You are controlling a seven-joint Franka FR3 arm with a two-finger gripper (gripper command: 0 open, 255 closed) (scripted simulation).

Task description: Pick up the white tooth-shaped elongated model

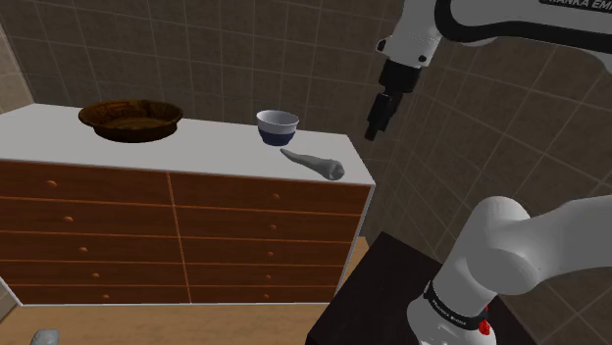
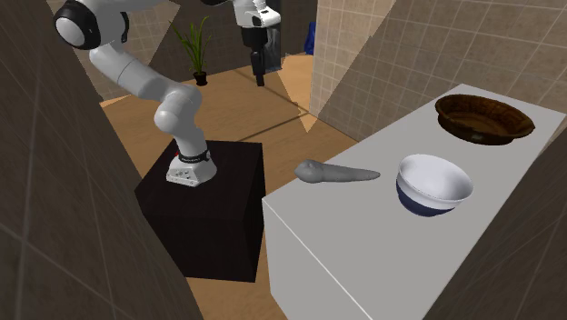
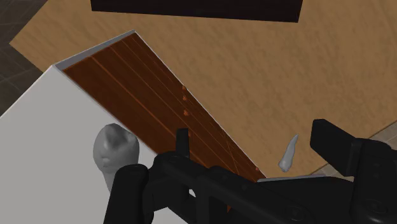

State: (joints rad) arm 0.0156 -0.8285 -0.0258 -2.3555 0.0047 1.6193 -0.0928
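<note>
The tooth-shaped model (image 1: 314,164) is a grey elongated piece lying flat on the dresser's white top (image 1: 196,147), near the corner closest to the arm. In the second exterior view the tooth model (image 2: 334,173) lies beside a white and blue bowl (image 2: 434,185). My black gripper (image 1: 378,120) hangs in the air past that corner, higher than the model and apart from it. The gripper (image 2: 259,71) points downward over the floor. In the wrist view the gripper (image 3: 232,156) is open and holds nothing, with the model's thick end (image 3: 116,153) beside one finger (image 3: 130,188).
A white and blue bowl (image 1: 278,126) stands just behind the model, and a brown bowl (image 1: 130,120) sits at the dresser's far end. Wooden drawers (image 1: 177,235) face the floor. The black stand (image 2: 204,214) is close to the dresser. A small grey piece (image 3: 288,154) lies on the floor.
</note>
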